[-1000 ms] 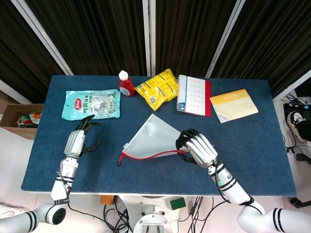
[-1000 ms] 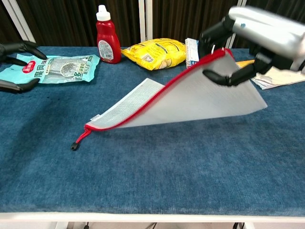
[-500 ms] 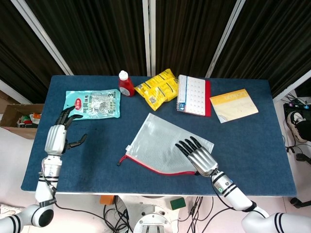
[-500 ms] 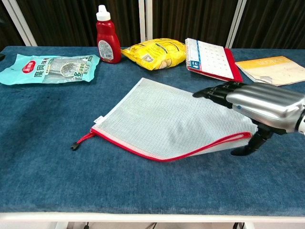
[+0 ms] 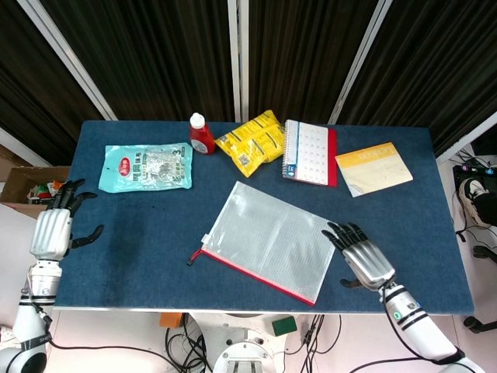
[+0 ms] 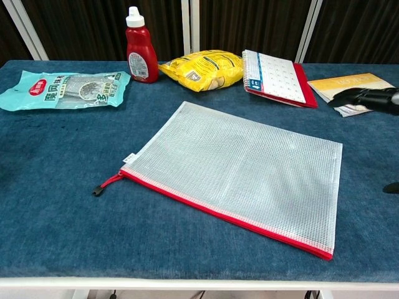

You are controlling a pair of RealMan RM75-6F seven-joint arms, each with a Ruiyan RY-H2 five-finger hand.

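Note:
A clear mesh zipper pouch [image 5: 268, 238] [image 6: 240, 168] with a red zip edge lies flat in the middle of the blue table [image 5: 155, 256]. My right hand [image 5: 363, 260] hovers just right of the pouch's near corner, fingers spread, holding nothing; in the chest view only its dark fingertips [image 6: 368, 96] show at the right edge. My left hand [image 5: 53, 231] is at the table's left edge, fingers apart and empty, nearest the teal snack bag [image 5: 146, 166] [image 6: 65, 88]. The chest view does not show the left hand.
Along the back stand a red sauce bottle [image 5: 202, 134] [image 6: 141, 55], a yellow snack bag [image 5: 252, 141] [image 6: 202, 68], a spiral notebook with a red cover [image 5: 308, 151] [image 6: 278, 76] and a yellow booklet [image 5: 373, 168] [image 6: 352, 85]. A cardboard box [image 5: 27, 190] sits off the table's left.
My right hand let go of the pouch, which dropped flat, and drew back to the right. My left hand moved left to the table's edge.

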